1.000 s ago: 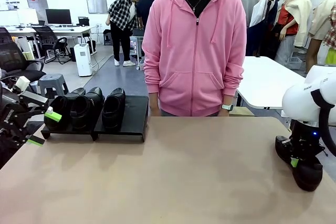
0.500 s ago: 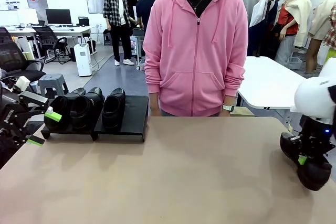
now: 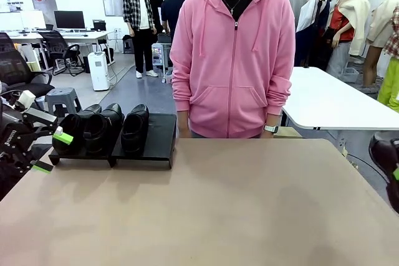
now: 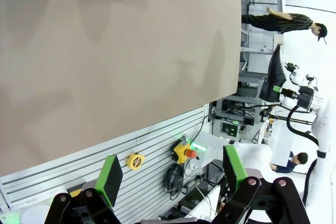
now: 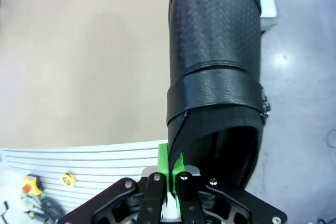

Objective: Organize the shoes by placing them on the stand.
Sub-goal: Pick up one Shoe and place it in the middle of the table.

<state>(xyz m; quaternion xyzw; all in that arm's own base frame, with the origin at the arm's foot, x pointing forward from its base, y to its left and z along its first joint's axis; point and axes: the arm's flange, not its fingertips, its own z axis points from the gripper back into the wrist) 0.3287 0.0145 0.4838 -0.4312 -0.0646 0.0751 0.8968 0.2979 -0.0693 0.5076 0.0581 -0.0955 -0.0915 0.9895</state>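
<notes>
While three shoes (image 3: pixel 103 130) sit on the stand (image 3: pixel 159 138) at ten o'clock of the front view, where the left gripper (image 3: pixel 48 152) waits agape, the right gripper (image 5: pixel 169 182) pinches the fourth shoe's (image 5: pixel 215 61) collar, best carried level to the stand's vacant slot.

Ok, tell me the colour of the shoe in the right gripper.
Black shoe, pinched by the right gripper; right wrist view shows it best.
</notes>
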